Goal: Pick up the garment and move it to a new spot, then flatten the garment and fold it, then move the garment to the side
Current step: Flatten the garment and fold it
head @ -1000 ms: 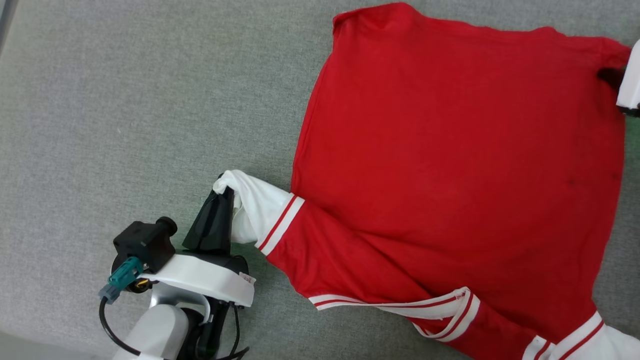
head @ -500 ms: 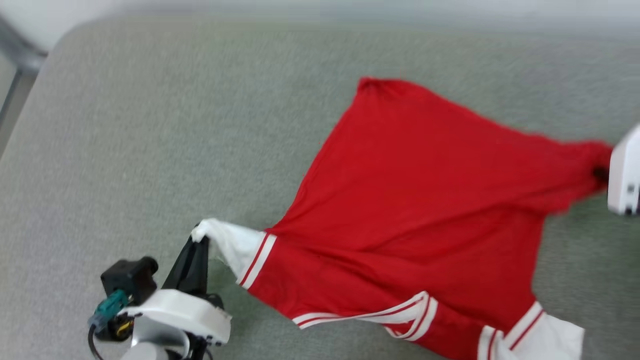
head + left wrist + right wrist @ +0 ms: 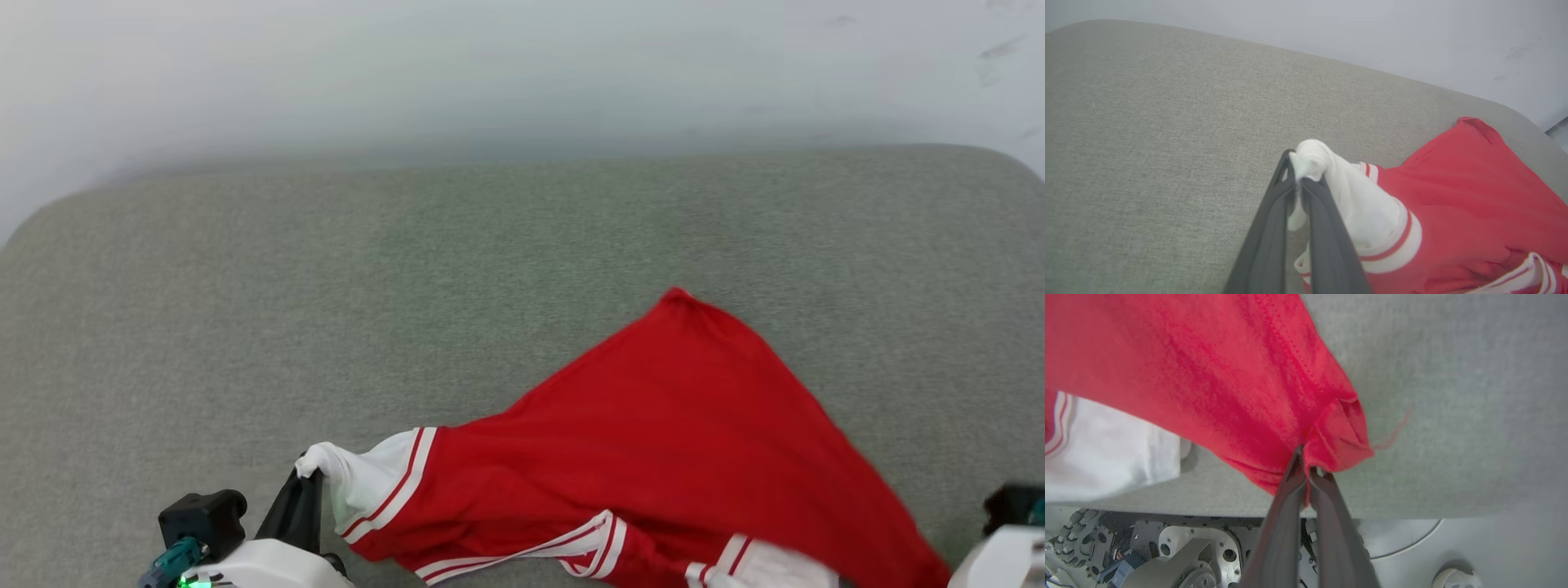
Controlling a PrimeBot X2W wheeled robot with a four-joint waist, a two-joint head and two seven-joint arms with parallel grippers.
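Grey tabletop [image 3: 245,286] with the red garment [image 3: 678,441] stretched between two tools.
The garment fills the lower right of the head view, peaking toward mid-frame, with striped trim along the bottom edge. At lower left, the left tool [image 3: 1295,183] is clamped tight on the white sleeve end [image 3: 1355,204]. At the lower right edge, the right tool [image 3: 1306,471] is pinched closed on a red hem corner [image 3: 1339,437].

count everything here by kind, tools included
shirt: 1
left tool, right tool, both shut on the shirt: 2
table: 1
total: 4
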